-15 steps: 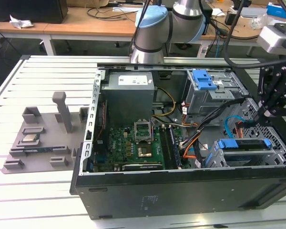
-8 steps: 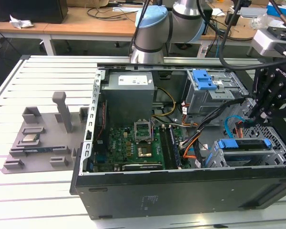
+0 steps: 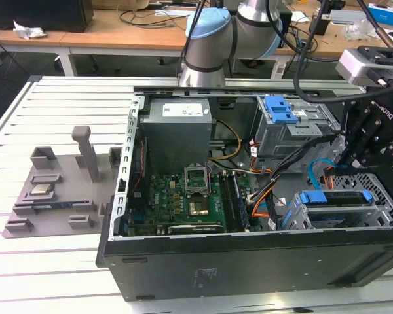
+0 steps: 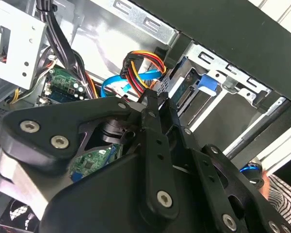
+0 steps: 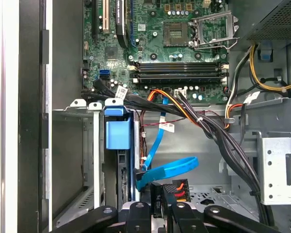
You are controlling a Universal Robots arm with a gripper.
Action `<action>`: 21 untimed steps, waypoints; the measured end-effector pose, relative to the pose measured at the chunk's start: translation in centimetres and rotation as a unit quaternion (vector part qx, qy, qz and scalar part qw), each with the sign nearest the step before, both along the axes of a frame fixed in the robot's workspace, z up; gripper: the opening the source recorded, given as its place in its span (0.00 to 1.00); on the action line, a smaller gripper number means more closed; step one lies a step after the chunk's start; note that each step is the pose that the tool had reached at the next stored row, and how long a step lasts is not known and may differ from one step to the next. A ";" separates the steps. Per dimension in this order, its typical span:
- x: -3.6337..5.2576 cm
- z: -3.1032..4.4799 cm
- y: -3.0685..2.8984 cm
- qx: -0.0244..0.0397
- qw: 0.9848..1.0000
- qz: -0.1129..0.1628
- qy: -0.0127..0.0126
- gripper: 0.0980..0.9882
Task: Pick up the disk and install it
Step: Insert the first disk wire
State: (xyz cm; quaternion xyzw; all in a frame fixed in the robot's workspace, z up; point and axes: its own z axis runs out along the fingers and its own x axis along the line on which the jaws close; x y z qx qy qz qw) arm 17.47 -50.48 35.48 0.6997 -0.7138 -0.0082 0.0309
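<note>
1. Black open-sided tower computer case (image 3: 249,261): lay on its side on the white slatted desk (image 3: 59,275), interior facing up.
2. Flat silver hard drive in a bright blue plastic frame, the disk (image 3: 334,197): sat seated in the grey perforated metal drive bay (image 3: 373,216) at the case corner nearest the exterior view's right. In the first wrist view its edge (image 5: 123,179) ran below a blue plastic tab (image 5: 118,133). In the second wrist view its connector end (image 4: 184,93) faced into the case.
3. Black two-fingered claw (image 4: 154,102): hung inside the case just beside the disk's connector end, over the bay (image 3: 348,156). Its fingers (image 4: 157,145) were drawn together, the tips all but touching. No part of the disk was between them.
4. Black plug with red, yellow and orange wires (image 4: 157,86): lay directly at the claw tips. Whether it was pinched could not be told.
5. Bright blue flat data cable (image 5: 166,170): looped between the disk and the plug.
6. Green motherboard (image 3: 183,196) with an open silver processor socket (image 3: 198,176): occupied the middle of the case.
7. Grey metal power supply box (image 3: 180,127): sat at the far end of the case.
8. Grey metal drive cage with a blue plastic latch (image 3: 280,111): stood behind the bay, apart from the claw.
9. Grey moulded parts tray (image 3: 52,209): lay on the desk at the exterior view's left, holding a small square silver chip (image 3: 39,190).
</note>
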 end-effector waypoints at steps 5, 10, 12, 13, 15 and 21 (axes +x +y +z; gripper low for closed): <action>0.00 0.00 -0.01 0.000 1.000 0.000 0.000 0.08; 0.00 -0.06 -1.16 -0.003 1.000 0.000 0.000 0.08; 0.03 -0.22 -1.80 -0.003 1.000 0.000 0.000 0.08; 0.13 -0.50 -2.20 -0.003 1.000 0.000 0.000 0.08; 0.28 -0.75 -2.22 -0.003 1.000 0.000 0.000 0.08; 0.62 -1.28 -2.23 -0.004 1.000 0.000 0.000 0.08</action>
